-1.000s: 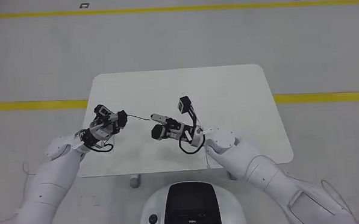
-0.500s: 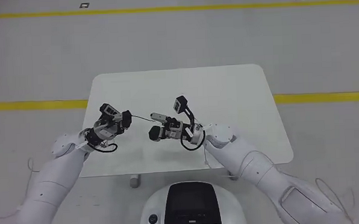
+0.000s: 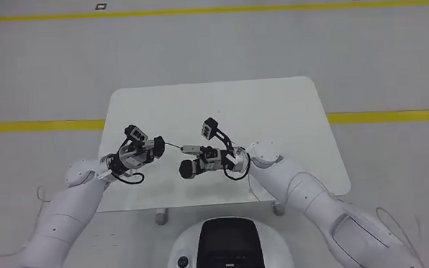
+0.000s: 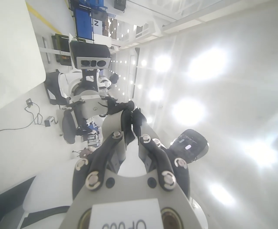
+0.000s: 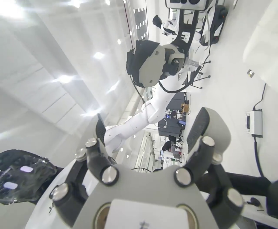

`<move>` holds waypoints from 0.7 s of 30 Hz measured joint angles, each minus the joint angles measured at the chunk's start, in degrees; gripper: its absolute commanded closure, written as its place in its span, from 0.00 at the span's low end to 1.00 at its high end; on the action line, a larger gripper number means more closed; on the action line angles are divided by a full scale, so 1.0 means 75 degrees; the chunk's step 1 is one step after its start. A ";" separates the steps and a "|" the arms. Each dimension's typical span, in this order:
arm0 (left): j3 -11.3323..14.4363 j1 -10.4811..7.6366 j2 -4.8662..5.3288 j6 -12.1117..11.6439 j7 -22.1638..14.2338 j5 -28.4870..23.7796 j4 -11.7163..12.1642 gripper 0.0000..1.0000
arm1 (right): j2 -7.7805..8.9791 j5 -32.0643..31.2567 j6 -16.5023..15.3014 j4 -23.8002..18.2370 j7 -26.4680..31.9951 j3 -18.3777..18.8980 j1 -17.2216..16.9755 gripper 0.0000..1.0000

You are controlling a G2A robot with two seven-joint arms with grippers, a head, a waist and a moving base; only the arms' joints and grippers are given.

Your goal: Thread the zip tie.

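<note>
Left gripper [image 4: 131, 111] clamped on the zip tie [image 3: 172, 145] over the table [image 3: 271, 103], tail levelled for my gaping, empty right gripper [image 5: 152, 116].

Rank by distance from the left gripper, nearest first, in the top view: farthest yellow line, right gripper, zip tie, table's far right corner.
1. zip tie, held by the left gripper.
2. right gripper, facing it.
3. farthest yellow line, past the table.
4. table's far right corner, farther right.
</note>
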 measured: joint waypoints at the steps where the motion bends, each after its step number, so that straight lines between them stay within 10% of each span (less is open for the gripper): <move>1: 0.0042 -0.0008 0.0014 -0.0016 0.0000 -0.0046 0.0043 1.00 | -0.0066 0.0059 -0.0011 0.0147 0.0096 -0.0044 0.0094 0.00; 9: 0.0337 -0.0060 0.0066 -0.0124 0.0000 -0.0280 0.0074 1.00 | -0.0449 0.0309 -0.0061 0.1043 -0.0007 -0.0242 0.0448 0.00; 21: 0.0206 0.0060 0.0060 -0.0109 0.0302 -0.0302 0.0009 1.00 | -0.0391 -0.0018 -0.0022 0.0760 -0.0819 -0.0059 0.0251 0.00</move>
